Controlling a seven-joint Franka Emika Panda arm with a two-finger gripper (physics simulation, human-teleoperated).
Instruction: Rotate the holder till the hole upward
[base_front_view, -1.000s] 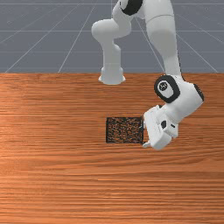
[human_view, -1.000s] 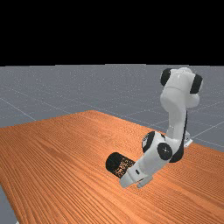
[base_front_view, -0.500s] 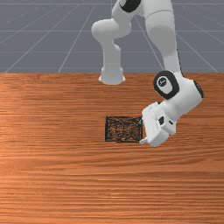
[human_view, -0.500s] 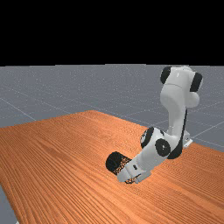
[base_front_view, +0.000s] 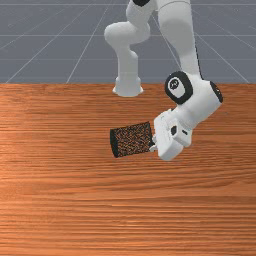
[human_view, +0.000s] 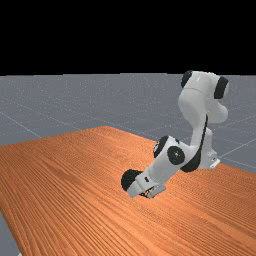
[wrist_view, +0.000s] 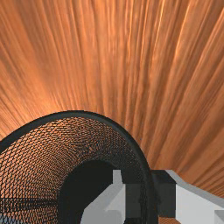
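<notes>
The black wire-mesh holder (base_front_view: 132, 140), a round cylinder with a solid bottom (base_front_view: 114, 143), was lying on its side or only a little tilted above the brown wooden table (base_front_view: 55, 200), well in from the edge where the white arm's base (base_front_view: 127, 85) stood. Its bottom faced the front view's left and its open mouth faced the gripper (wrist_view: 149, 192). The gripper was narrow and was holding the wall of the holder at the dark rim (wrist_view: 74, 114), one finger inside the mouth and the other outside. The step in hand was, by judgement, the beginning of the turning, because the hole did not look upward. The next move called for raising the mouth and tipping it until the bottom stood flat on the table; with a grip on one side only, the holder might swing or slip in the fingers. Compared with half a second before, the holder had shifted toward the front view's left and toward the base-side edge, and its long sides had become slanted. The hand had gone with it, and the fingertips had come closer together at the mouth. Whether the holder had fully left the table could not be told.
</notes>
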